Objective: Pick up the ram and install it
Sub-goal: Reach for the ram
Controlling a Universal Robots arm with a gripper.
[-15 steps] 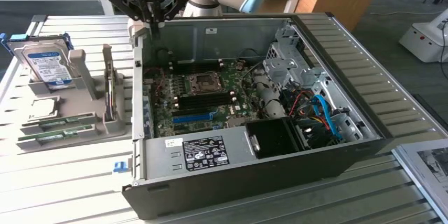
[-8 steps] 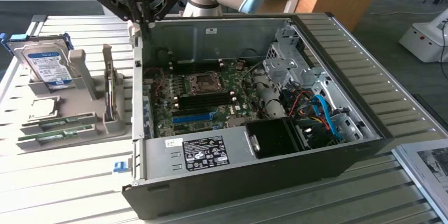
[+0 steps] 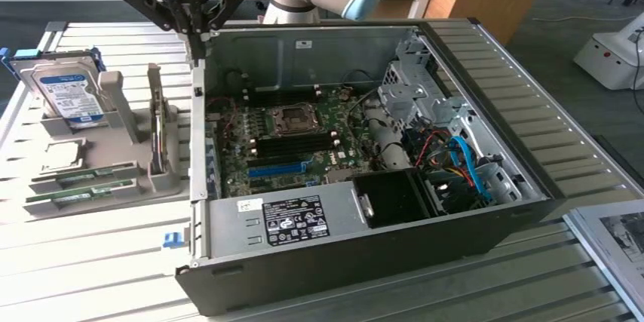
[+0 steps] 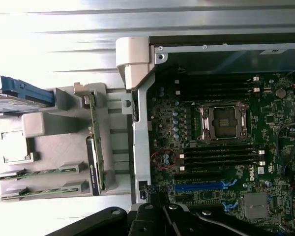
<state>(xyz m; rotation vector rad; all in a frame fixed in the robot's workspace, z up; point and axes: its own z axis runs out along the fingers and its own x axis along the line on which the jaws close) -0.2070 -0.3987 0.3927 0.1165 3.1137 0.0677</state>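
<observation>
Two green ram sticks (image 3: 86,176) lie flat in slots of a grey holder (image 3: 121,152) on the exterior view's left; in the wrist view the same ram sticks (image 4: 37,173) lie in the holder (image 4: 49,147). My gripper (image 3: 196,33) hangs shut and empty above the back left corner of the open computer case (image 3: 342,254), well above and apart from the ram. The wrist view catches its dark fingers (image 4: 155,196) pressed together over the case wall. Black memory slots (image 3: 297,141) run beside the CPU socket (image 3: 294,117) on the motherboard (image 4: 216,157).
A silver hard drive (image 3: 69,96) with a blue-white label stands in the holder, a square chip (image 3: 60,157) lies below it, and an upright green card (image 3: 156,130) stands on the holder's case side. Cables and a drive cage (image 3: 423,99) fill the case's right part. A blue slot (image 3: 277,167) crosses the motherboard.
</observation>
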